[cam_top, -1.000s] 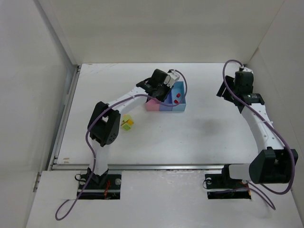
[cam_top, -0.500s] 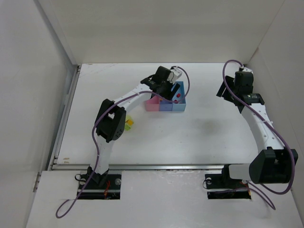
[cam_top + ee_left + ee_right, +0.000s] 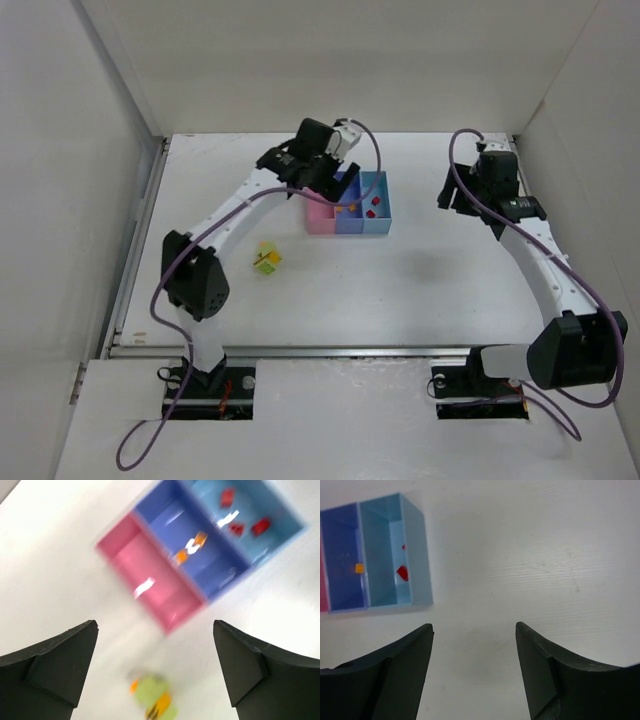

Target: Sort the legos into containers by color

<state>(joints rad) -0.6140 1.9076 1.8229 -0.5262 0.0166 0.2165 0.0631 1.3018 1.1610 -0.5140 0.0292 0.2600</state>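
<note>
Three joined bins hold red legos and orange legos; left hand, right hand both gape.

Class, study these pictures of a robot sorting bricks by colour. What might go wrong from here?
1. The loose bricks lie clumped together, green, yellow and orange touching, so the open left claw may lift two colours at once.
2. Only the pink bin looks empty, yet green and yellow both lie outside, so colours may get mixed.
</note>
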